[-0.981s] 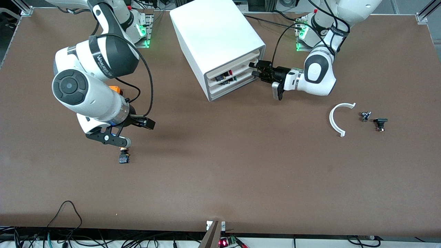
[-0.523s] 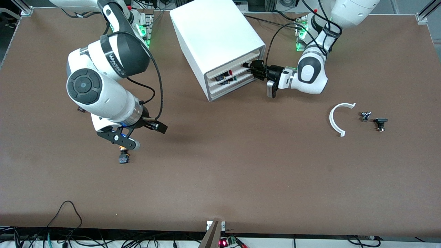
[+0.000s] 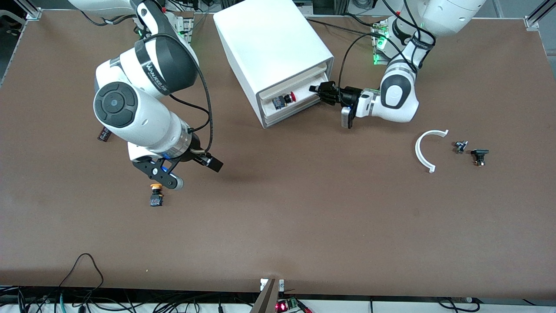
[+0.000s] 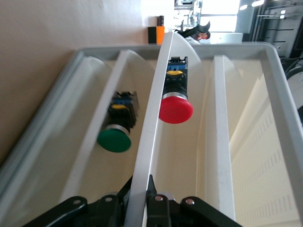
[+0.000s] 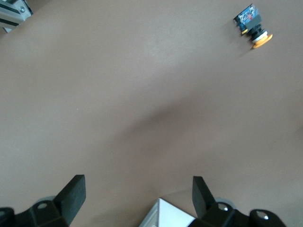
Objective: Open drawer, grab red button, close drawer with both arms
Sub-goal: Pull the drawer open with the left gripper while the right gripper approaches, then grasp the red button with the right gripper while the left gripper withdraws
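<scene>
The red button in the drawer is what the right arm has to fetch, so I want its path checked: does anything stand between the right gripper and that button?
Nothing visible does. The right gripper, open, hangs over bare table near the orange-capped button. The red button lies uncovered in the drawer, whose front rim the left gripper is shut on.

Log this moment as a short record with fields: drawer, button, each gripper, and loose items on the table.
drawer: middle drawer of the white cabinet pulled partly out
button: red-capped button lying in the drawer, a green-capped one in the drawer below
left gripper: shut on the drawer's front edge
right gripper: open, over bare table near the orange-capped button
loose items: white curved piece, two small dark parts
</scene>
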`<state>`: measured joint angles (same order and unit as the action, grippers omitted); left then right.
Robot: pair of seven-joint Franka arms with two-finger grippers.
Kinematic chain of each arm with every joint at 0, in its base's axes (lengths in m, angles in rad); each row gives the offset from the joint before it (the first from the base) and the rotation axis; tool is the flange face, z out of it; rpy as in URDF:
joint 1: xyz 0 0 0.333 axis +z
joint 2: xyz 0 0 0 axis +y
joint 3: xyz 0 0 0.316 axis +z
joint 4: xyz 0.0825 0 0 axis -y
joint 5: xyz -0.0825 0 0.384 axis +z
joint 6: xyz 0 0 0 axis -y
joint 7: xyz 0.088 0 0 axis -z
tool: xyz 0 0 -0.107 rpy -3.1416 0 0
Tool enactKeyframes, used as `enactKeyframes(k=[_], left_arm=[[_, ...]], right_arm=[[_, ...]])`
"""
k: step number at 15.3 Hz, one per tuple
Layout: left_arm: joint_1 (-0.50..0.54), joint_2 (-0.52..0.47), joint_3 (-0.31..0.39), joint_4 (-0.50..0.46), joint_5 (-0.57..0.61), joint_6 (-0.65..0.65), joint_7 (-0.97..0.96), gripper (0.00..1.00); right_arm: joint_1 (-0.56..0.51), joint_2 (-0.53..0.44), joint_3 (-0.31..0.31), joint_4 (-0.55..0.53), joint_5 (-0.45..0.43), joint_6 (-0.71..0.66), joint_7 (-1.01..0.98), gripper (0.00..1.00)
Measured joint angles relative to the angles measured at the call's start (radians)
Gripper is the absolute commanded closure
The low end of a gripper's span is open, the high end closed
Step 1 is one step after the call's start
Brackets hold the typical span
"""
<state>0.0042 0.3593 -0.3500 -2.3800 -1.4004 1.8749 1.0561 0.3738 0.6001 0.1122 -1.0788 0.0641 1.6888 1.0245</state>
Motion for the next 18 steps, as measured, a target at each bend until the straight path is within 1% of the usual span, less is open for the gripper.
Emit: enactKeyframes(k=[3,8,9,10,14,16,18], left_arm=[[0.032,0.023,0.038,0.075,0.071,-0.005,-0.061,1.00],[0.063,0.104,0.088,0.197,0.151,-0.045,-0.094,1.00],[0.066,0.114,0.091,0.213,0.160,-0.050,-0.101,0.49],[0.067,0.121,0.091,0.223,0.165,-0.053,-0.105,0.01],[0.065,0.134,0.097,0.240,0.186,-0.006,-0.140,0.00],[0.073,0.129,0.103,0.272,0.264,-0.001,-0.203,0.00],[0.085,0.112,0.105,0.328,0.386,-0.027,-0.329,0.00]], right_arm=[[0.043,0.011,0.001,0.007,0.000,0.032,0.102,0.00],[0.134,0.029,0.002,0.007,0.000,0.088,0.296,0.00],[0.150,0.034,0.001,0.007,0.000,0.100,0.331,0.00],[0.166,0.039,0.001,0.007,0.000,0.111,0.367,0.00],[0.234,0.065,0.001,0.008,0.000,0.140,0.536,0.00],[0.266,0.078,0.001,0.008,0.000,0.152,0.633,0.00],[0.296,0.094,0.000,0.008,0.000,0.168,0.713,0.00]])
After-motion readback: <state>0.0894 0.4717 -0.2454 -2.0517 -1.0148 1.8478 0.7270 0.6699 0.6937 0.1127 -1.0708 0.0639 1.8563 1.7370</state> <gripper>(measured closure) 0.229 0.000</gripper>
